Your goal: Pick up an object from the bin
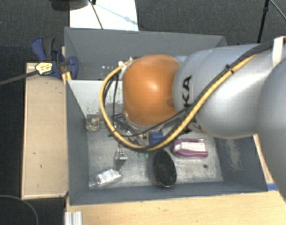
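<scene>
Early yet: nothing seen lifted. Cannot tell state of end effector (120,156), spread or pressed together. Sits low in bin (77,139), left of middle, near crumpled wrapper (104,177) and black brush (164,168). Left to do: grip, raise.

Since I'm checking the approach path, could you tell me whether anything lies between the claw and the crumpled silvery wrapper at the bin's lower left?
Nothing visible does. The claw sits just up-right of the wrapper, with only bare bin floor between them. The black oval brush lies off to the right, outside that path.
</scene>
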{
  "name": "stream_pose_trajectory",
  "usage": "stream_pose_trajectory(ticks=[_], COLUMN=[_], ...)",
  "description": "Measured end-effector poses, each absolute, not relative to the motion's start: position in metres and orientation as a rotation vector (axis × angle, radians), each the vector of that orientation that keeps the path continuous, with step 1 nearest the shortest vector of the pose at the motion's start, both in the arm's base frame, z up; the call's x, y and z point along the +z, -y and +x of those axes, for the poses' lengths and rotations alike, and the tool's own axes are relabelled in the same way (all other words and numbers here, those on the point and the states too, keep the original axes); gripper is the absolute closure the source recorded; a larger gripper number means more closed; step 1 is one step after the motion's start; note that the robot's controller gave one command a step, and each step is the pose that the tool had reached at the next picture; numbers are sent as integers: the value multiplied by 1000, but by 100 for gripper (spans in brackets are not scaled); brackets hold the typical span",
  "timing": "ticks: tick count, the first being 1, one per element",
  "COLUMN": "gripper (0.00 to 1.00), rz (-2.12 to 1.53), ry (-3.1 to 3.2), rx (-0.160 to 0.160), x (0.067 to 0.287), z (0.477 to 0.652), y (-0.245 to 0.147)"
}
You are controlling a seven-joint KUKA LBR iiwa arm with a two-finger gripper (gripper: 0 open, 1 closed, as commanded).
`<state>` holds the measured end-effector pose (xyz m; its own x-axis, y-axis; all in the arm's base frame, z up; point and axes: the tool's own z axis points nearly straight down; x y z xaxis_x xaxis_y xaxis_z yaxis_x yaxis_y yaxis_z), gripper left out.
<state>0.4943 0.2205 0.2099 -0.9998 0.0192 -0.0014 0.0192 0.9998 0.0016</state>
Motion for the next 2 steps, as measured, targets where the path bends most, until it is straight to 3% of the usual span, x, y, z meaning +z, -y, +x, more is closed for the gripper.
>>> stream_pose_trajectory(ticks=[1, 2], gripper=[0, 100], rz=[-144, -133], ry=[-3137, -3137], rx=[0, 2], x=[68, 70], z=[488, 487], y=[-225, -226])
